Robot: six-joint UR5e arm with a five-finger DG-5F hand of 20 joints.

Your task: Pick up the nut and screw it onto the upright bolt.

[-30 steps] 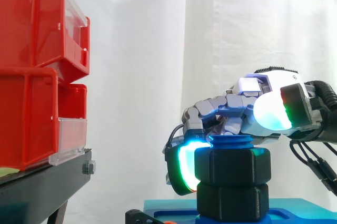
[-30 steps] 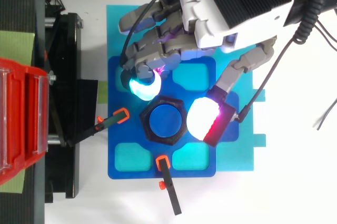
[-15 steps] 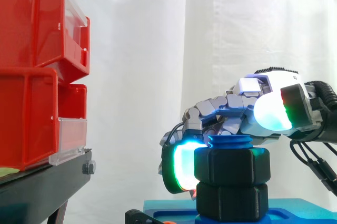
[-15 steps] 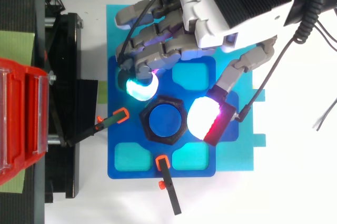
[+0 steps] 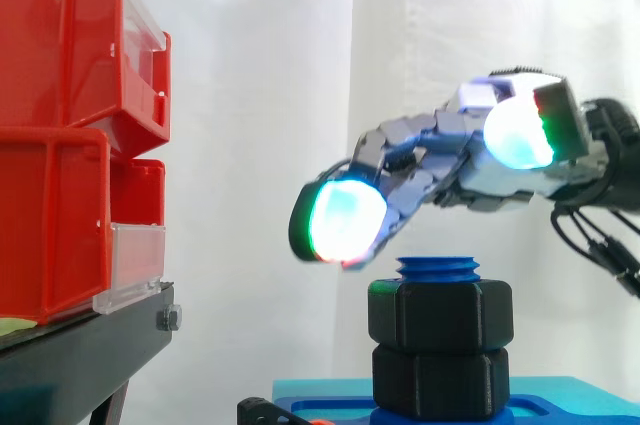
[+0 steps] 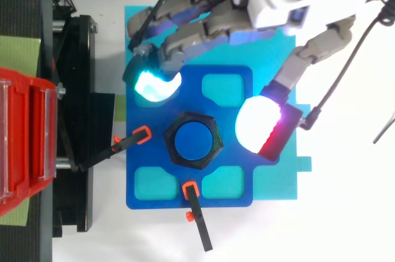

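From where I stand, the black nut point(image 5: 440, 315) is already on the upright bolt point(image 6: 193, 142), with a few blue threads showing above it. Below it on the same bolt sits a second black hexagonal piece point(image 5: 438, 380); I can't tell whether that is another nut or a collar. The hand point(image 5: 450, 160) hovers above the bolt and clear of it, holding nothing, its fingers spread and loosely bent. The glowing fingertips point(image 5: 340, 220) hang above the bolt and toward the red bins point(image 5: 60, 145), with open air between pad and thread. From above, the finger pad point(image 6: 154, 84) and the thumb's pad point(image 6: 259, 123) stand on opposite sides of the bolt with the nut between them, and the palm is well off to one side. I'd judge this to be a pause in the screwing step, or its end, since picking up looks done. If another turn is wanted, the hand must come down so that finger and thumb pads meet opposite flats of the nut, then rotate about the bolt's axis without dragging on the blue base plate point(image 6: 157, 156) under the bolt.
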